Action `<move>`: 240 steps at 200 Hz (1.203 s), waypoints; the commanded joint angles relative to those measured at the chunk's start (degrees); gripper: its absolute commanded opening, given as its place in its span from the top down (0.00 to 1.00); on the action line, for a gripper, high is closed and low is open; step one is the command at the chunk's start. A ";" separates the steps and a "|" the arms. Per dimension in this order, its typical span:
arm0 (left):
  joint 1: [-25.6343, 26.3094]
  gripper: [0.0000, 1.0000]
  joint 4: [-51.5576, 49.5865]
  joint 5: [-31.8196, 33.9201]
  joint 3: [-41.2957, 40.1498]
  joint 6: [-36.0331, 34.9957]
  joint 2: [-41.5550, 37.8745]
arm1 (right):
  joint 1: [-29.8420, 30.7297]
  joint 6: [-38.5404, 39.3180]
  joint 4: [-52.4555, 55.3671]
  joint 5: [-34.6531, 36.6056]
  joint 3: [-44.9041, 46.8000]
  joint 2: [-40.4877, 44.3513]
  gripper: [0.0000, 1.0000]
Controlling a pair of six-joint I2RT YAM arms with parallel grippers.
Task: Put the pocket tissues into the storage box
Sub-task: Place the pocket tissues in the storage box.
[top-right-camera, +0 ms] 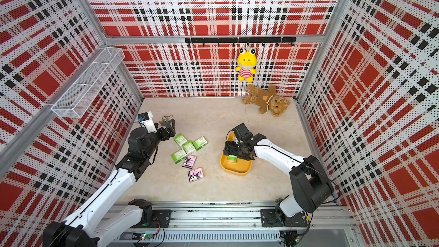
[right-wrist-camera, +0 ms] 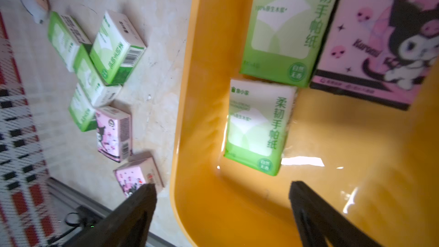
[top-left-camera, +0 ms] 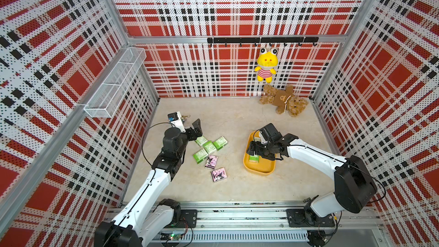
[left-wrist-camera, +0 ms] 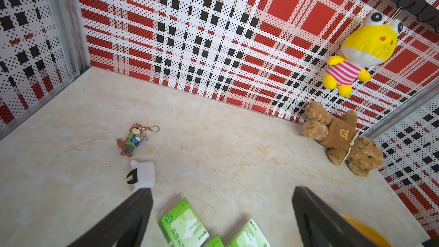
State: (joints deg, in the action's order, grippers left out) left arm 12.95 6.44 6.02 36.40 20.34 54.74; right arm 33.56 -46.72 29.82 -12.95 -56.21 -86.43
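Top views overhead, right wrist near storage box [right-wrist-camera: 237,210]

In both top views my right arm [top-left-camera: 308,153] covers the storage box's [top-left-camera: 259,171] upper half, so I make out just one green packet [top-left-camera: 253,158] there.

six green pocket tissues [top-left-camera: 209,147] are counted, four outside the one storage box [top-left-camera: 260,169] and two inside. three pink pocket tissues [top-left-camera: 218,174] are counted, one inside. two plush toys [top-left-camera: 266,67], one keychain [left-wrist-camera: 133,139] and one wire basket [top-left-camera: 114,84] are seen.
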 commanded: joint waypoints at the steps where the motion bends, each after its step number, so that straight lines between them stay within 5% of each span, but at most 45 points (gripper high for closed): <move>1: 0.29 0.01 1.12 0.06 -0.32 0.22 -0.88 | -1.67 -3.14 -8.51 -4.49 2.62 2.14 0.00; 80: 0.43 0.01 1.28 0.11 -0.63 0.32 -0.69 | -6.99 -2.29 -11.90 -6.75 6.37 2.80 0.00; 240: 0.66 0.01 0.95 0.23 0.60 -0.39 0.21 | -7.98 -3.54 -18.45 -10.21 10.40 -2.78 0.00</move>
State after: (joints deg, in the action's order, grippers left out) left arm 13.23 6.44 6.24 36.25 20.51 54.78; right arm 26.00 -49.50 13.93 -22.17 -46.41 -88.05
